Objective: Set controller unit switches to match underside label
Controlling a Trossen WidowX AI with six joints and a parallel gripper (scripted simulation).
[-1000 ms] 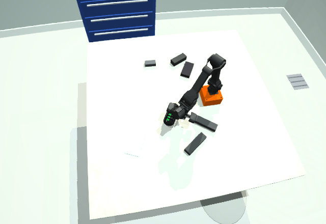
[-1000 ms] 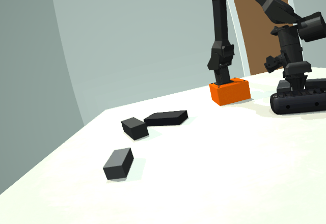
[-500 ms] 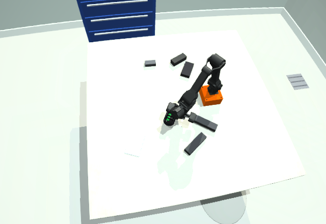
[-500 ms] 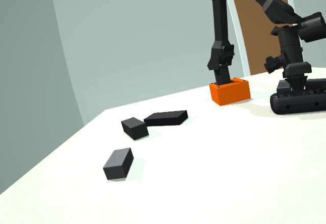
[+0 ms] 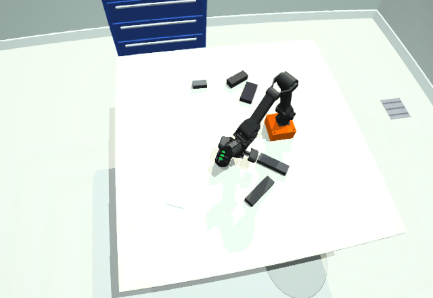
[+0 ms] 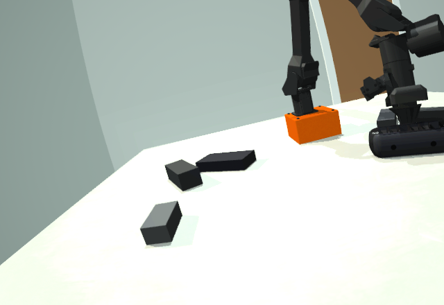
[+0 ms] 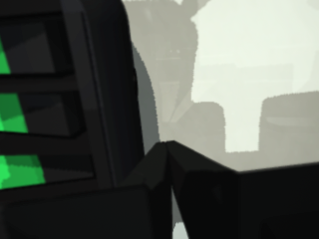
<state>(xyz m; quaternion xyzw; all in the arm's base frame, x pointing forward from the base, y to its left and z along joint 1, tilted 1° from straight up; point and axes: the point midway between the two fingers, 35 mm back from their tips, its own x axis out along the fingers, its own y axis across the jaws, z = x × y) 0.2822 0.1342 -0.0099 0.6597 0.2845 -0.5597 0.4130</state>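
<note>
The dark grey controller unit [image 5: 220, 160] [image 6: 405, 144] [image 7: 107, 100] sits flat on the white bench [image 5: 157, 147], in front of the arm's orange base [image 5: 279, 130] [image 6: 313, 124]. Three green rocker ends [image 7: 12, 115] show at the left of the wrist view. The rest of the switch row is hidden by the arm. My gripper [image 5: 227, 151] [image 6: 406, 119] [image 7: 165, 150] is shut with nothing between the fingers. It points straight down with its tips down beside the unit, just off its long side.
Dark blocks lie around: three behind the arm [image 5: 199, 84] [image 5: 237, 78] [image 5: 248, 92], which also show in the exterior view [image 6: 160, 222] [image 6: 182, 174] [image 6: 226, 160], and two long ones near the unit [image 5: 272, 163] [image 5: 259, 191]. A blue drawer cabinet [image 5: 153, 11] stands beyond the bench.
</note>
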